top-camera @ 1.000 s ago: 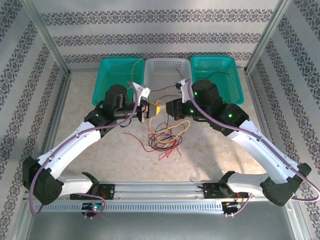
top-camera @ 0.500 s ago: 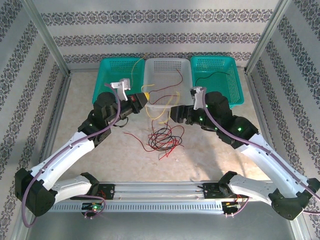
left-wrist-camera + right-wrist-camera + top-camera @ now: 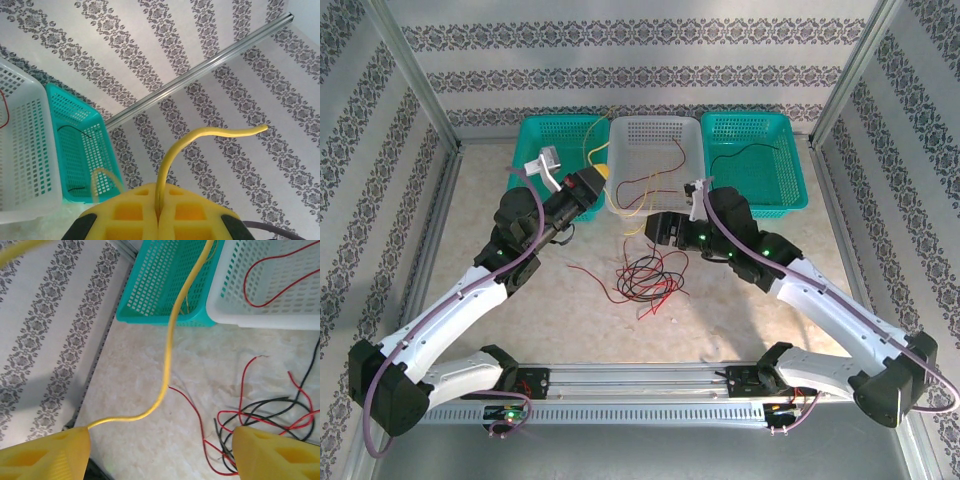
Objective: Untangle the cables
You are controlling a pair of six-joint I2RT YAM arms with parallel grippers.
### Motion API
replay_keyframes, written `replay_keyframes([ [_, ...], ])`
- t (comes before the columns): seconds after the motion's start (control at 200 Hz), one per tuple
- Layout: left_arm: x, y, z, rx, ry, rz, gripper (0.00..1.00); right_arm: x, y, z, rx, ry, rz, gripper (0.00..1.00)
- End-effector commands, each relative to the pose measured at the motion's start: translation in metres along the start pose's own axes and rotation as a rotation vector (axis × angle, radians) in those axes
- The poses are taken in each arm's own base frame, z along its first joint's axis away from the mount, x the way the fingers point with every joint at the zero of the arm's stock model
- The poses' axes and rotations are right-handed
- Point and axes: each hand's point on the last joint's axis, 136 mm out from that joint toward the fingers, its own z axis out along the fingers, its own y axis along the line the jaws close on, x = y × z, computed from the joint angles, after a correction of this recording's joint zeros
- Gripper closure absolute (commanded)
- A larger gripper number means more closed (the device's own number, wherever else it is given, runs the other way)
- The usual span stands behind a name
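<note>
My left gripper (image 3: 592, 186) is pinched shut on the yellow cable (image 3: 200, 137) and held high at the middle of the right rim of the left teal basket (image 3: 523, 150). That puts it at 11 o'clock from the tangle of red and black cables (image 3: 645, 280) on the table (image 3: 550, 310). My right gripper (image 3: 656, 228), at 12 o'clock of the tangle, stands wide and holds nothing. The yellow strand hangs across its opening. I judge 1 strand is being sorted. Next I'd lift its tail clear, swing it over that basket and let go.
</note>
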Motion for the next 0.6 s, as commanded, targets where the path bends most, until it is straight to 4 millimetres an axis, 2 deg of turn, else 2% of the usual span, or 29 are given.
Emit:
replay_keyframes([
  [0.0,-0.02,-0.034,-0.004,0.106,-0.049,-0.011,1.0,-0.009,0.009,0.007,-0.055,-0.025,0.012,0.3],
  [0.21,-0.024,-0.042,-0.003,0.123,-0.037,-0.006,1.0,-0.009,0.002,0.022,-0.035,-0.005,0.014,0.34],
  [0.305,-0.027,-0.043,-0.004,0.125,-0.045,-0.001,1.0,-0.009,-0.006,0.026,-0.015,-0.004,0.017,0.5],
  [0.515,-0.033,-0.043,-0.007,0.131,-0.049,-0.006,1.0,-0.003,-0.021,0.031,-0.003,0.002,0.036,0.79],
  [0.595,-0.034,-0.044,-0.007,0.132,-0.049,-0.006,1.0,-0.002,-0.025,0.031,0.002,0.004,0.036,0.82],
])
